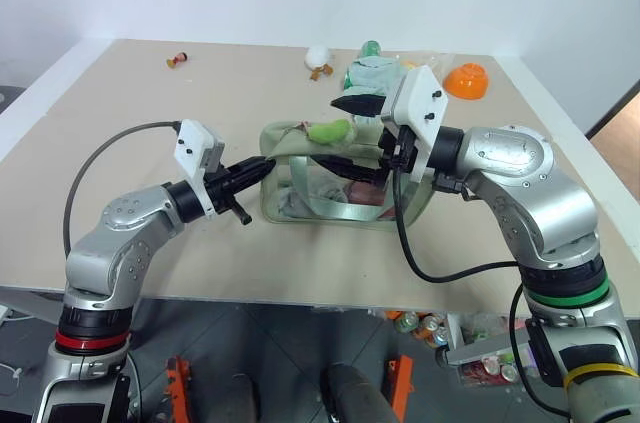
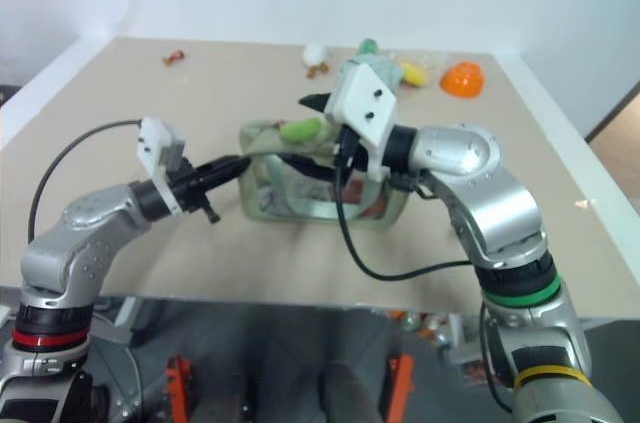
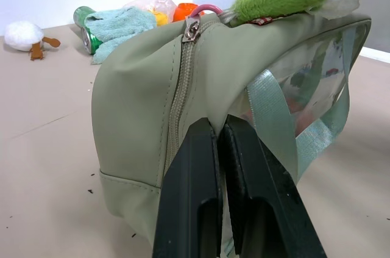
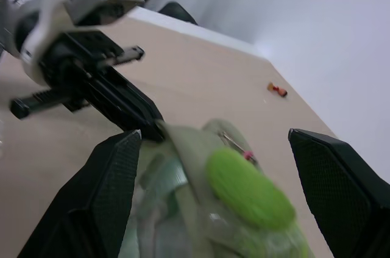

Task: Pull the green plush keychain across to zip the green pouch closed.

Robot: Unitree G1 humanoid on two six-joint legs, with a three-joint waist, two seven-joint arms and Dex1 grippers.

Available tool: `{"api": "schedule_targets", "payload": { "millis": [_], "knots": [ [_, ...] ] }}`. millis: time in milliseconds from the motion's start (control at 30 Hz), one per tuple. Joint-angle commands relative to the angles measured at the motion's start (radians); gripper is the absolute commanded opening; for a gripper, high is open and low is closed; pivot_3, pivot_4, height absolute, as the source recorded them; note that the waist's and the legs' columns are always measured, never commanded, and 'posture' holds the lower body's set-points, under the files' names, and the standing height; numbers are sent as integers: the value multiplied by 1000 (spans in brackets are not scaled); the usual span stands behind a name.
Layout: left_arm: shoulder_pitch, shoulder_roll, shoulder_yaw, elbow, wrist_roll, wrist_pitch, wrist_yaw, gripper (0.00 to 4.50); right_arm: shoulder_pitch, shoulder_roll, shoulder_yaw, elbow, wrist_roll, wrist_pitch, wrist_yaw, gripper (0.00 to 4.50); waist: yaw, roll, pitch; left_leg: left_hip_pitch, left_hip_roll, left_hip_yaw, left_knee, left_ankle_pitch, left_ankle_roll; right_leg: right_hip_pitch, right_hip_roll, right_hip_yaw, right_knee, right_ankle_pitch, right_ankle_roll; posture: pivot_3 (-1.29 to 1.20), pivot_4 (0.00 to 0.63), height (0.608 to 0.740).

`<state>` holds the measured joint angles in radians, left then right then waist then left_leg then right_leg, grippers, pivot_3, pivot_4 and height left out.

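The green pouch (image 1: 335, 183) stands upright near the middle of the table (image 1: 150, 113), its clear window facing the robot, and everything here is arranged around it. The left gripper (image 1: 262, 169) has its two black fingers clenched on the pouch's left end, pinching the fabric just beside the zipper seam; that hold looks meant to anchor the bag so it will not slide when the zipper is drawn. The left arm reaches in low and roughly level from the pouch's left side, forearm angled toward the bag.

The green plush keychain (image 1: 330, 131) lies on top of the pouch, toward its left end, hanging from a small pink ring (image 3: 204, 9) at the zipper pull (image 3: 191, 28). The pull sits at that left end, so the zipper along the top appears not yet drawn closed.

The right gripper (image 4: 210, 179) hovers just above the pouch's top, fingers spread wide with nothing between them, straddling the keychain as seen from its wrist. The right arm comes in from the pouch's right side, elbow bent, wrist roughly level and pointing across the bag. Judging by this, the next move is closing on the plush
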<state>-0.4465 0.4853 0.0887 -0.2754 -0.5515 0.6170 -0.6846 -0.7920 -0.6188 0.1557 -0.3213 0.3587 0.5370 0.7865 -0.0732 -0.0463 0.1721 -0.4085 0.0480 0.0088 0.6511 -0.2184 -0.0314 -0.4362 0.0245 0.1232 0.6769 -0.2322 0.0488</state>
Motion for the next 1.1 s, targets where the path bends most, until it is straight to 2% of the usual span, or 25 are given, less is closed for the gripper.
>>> {"api": "schedule_targets", "payload": {
  "millis": [33, 200, 300, 567, 633, 833, 1100],
  "knots": [
    [6, -3, -9, -29, -4, -8, 2, 0, -42, 27, -14, 34, -8, -26, 8, 4009, 0, 0, 0, 0, 0, 0, 0, 0, 0, 0, 0, 0, 0, 0, 0, 0, 150, 739],
    [0, -7, -14, -22, -2, -12, 7, 0, -54, 43, -2, 88, -32, -48, 33, 4009, 1, 0, 0, 0, 0, 0, 0, 0, 0, 0, 0, 0, 0, 0, 0, 0, 150, 739],
    [-2, -8, -16, -21, -1, -14, 10, 0, -55, 60, 1, 105, -43, -51, 35, 3189, 0, 0, 0, 0, 0, 0, 0, 0, 0, 0, 0, 0, 0, 0, 0, 0, 150, 739],
    [-14, -11, -20, -9, 4, -19, 18, 0, -35, 62, 9, 137, -89, -85, 49, 446, 0, 0, 0, 0, 0, 0, 0, 0, 0, 0, 0, 0, 0, 0, 0, 0, 150, 739],
    [-17, -12, -23, -5, 5, -19, 18, 0, -33, 58, 7, 138, -97, -101, 53, 43, 0, 0, 0, 0, 0, -1, 0, 0, 0, 0, 0, 0, 0, 0, 0, 0, 150, 739],
    [-23, -11, -22, 6, 3, -20, 17, 0, -22, 29, -28, 119, -100, -125, 57, 43, 0, 0, 0, 0, 0, -1, 0, 0, 0, 0, 0, 0, 0, 0, 0, 0, 150, 739],
    [-15, 5, 2, 18, -8, -16, 7, 0, 58, -100, -182, 87, -117, -176, 28, 43, 2, 0, 0, 0, -1, 0, -1, 0, 0, 0, -1, -1, -1, 0, 1, 0, 150, 739]
  ]
}}
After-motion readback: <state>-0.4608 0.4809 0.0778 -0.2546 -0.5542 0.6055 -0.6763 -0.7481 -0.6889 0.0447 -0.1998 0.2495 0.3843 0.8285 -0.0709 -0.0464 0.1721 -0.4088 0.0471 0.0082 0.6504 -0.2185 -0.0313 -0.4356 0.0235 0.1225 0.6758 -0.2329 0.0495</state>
